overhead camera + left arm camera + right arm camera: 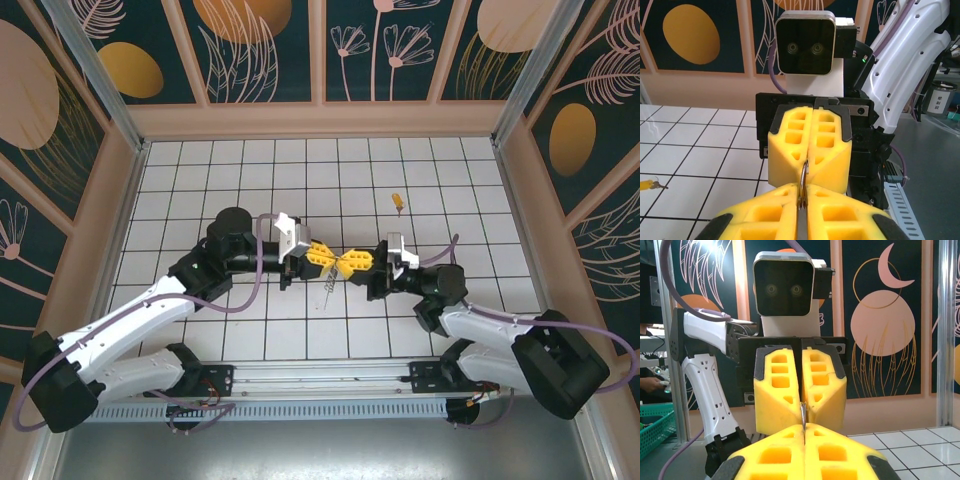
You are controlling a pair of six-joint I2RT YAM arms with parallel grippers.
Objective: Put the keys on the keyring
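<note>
Above the middle of the tiled floor my two yellow-tipped grippers meet tip to tip. The left gripper (335,258) (803,194) is shut on the keyring (804,173), a thin metal ring seen edge-on. My right gripper (352,262) (804,432) pinches the same keyring (803,413) from the opposite side, jaws pressed together. A thin grey piece (326,291) shows just below the tips; I cannot tell what it is. One of the keys (398,201) (650,185), small with an orange-yellow head, lies loose on the floor beyond the right gripper.
The white tiled floor (470,190) is boxed in by low tan walls (320,120) at the back and both sides. A metal rail (320,378) carrying the arm bases runs along the near edge. Purple cables loop beside both arms.
</note>
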